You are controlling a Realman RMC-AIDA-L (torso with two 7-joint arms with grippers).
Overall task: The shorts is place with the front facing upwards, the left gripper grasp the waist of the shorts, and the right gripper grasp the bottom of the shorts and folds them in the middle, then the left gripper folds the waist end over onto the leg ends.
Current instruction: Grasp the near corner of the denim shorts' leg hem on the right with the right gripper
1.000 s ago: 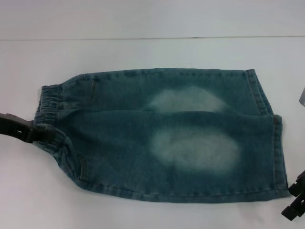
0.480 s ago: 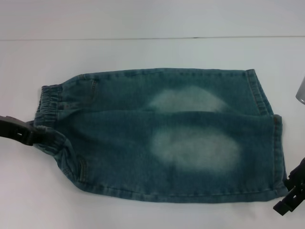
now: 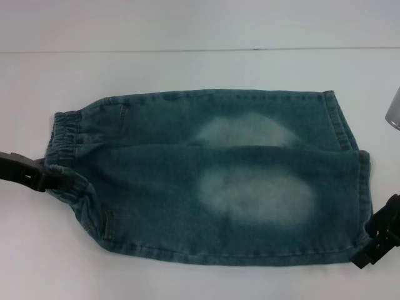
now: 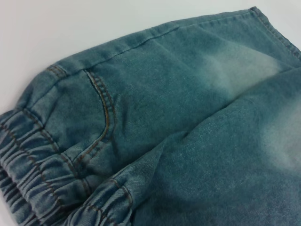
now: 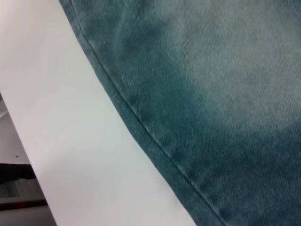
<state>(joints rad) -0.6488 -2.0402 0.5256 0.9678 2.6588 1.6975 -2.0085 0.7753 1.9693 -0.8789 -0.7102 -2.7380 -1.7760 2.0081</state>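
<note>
Blue denim shorts (image 3: 219, 181) lie flat on the white table, front up, with the elastic waist (image 3: 65, 131) to the left and the leg hems (image 3: 350, 131) to the right. My left gripper (image 3: 55, 180) is at the lower corner of the waist, shut on the bunched waistband. At the lower right hem corner my right gripper (image 3: 374, 240) stands open, its black fingers (image 3: 382, 220) touching the cloth edge. The left wrist view shows the waistband (image 4: 28, 179) and a front pocket seam (image 4: 106, 113). The right wrist view shows the shorts' long side edge (image 5: 155, 141).
The white table (image 3: 187, 69) stretches all around the shorts, with its far edge a thin line at the back. A grey object (image 3: 394, 109) pokes in at the right border. In the right wrist view the table edge (image 5: 28, 155) drops off to a dark floor.
My right gripper has moved up and inward from the lower right corner until it meets the hem corner. The left gripper has stayed in place at the waist.
</note>
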